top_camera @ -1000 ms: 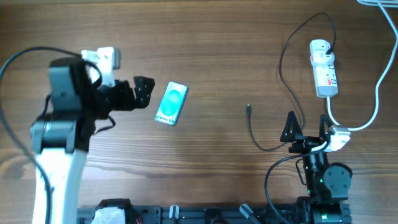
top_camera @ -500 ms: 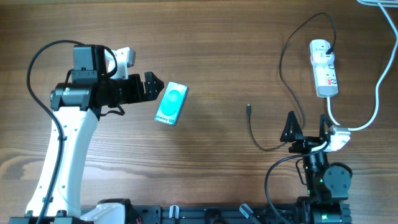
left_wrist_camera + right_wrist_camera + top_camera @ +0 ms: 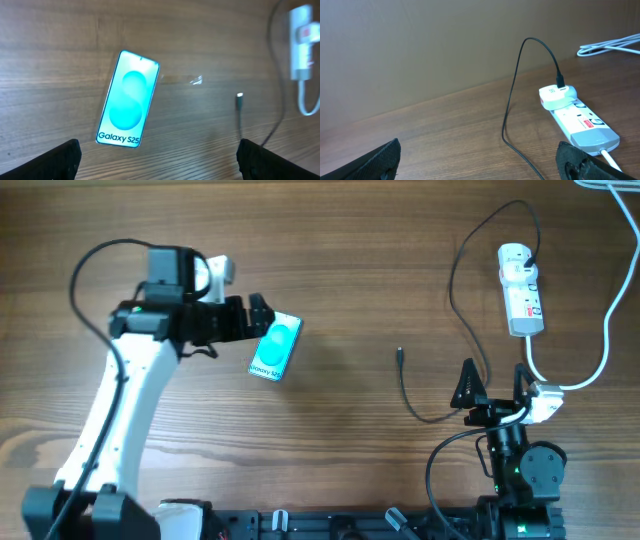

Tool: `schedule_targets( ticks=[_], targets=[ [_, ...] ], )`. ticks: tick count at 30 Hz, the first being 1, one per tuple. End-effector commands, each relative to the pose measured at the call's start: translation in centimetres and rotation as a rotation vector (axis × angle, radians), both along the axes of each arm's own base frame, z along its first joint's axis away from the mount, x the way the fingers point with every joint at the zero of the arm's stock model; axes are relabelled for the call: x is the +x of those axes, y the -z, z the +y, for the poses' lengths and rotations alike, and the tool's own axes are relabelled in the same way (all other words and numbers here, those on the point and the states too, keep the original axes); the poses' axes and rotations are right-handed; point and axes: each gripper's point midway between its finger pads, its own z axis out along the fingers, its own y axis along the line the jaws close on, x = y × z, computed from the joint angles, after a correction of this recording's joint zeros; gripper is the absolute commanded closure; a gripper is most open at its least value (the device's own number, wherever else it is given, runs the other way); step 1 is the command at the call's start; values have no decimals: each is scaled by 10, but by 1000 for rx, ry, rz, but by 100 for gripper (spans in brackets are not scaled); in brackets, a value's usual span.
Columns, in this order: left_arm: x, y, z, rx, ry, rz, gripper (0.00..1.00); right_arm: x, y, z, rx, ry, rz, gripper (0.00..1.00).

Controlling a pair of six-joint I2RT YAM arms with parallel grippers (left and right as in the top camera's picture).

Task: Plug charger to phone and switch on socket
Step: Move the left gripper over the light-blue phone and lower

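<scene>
Glowing teal phone [image 3: 128,106] — white-edged, "Galaxy S25" text — left gripper [image 3: 260,317] and right gripper [image 3: 493,380] gaping, empty.

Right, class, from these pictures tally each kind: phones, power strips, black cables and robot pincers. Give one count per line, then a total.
phone: 1
power strip: 1
black charger cable: 1
pincers, the left pincer and the right pincer, both open: 2
Total: 5
</scene>
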Motion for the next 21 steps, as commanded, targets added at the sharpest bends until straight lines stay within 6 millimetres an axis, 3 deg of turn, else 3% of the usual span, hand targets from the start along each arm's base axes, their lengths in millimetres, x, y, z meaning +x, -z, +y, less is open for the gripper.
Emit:
schedule_targets(
  ticks=[1,9,15,18,21],
  targets=[
    [3,29,-3,149,-9,54,0,0,-1,-1,3,7,-6,0],
    [3,87,-14,249,46,179,0,0,-1,-1,3,7,-6,0],
    [30,109,-16,288,103,104,0,0,-1,-1,3,7,-6,0],
    [29,130,-17,307,122,139,0,0,-1,-1,3,7,-6,0],
    [38,136,-18,323,135,112,0,0,-1,-1,3,7,-6,0]
  ],
)
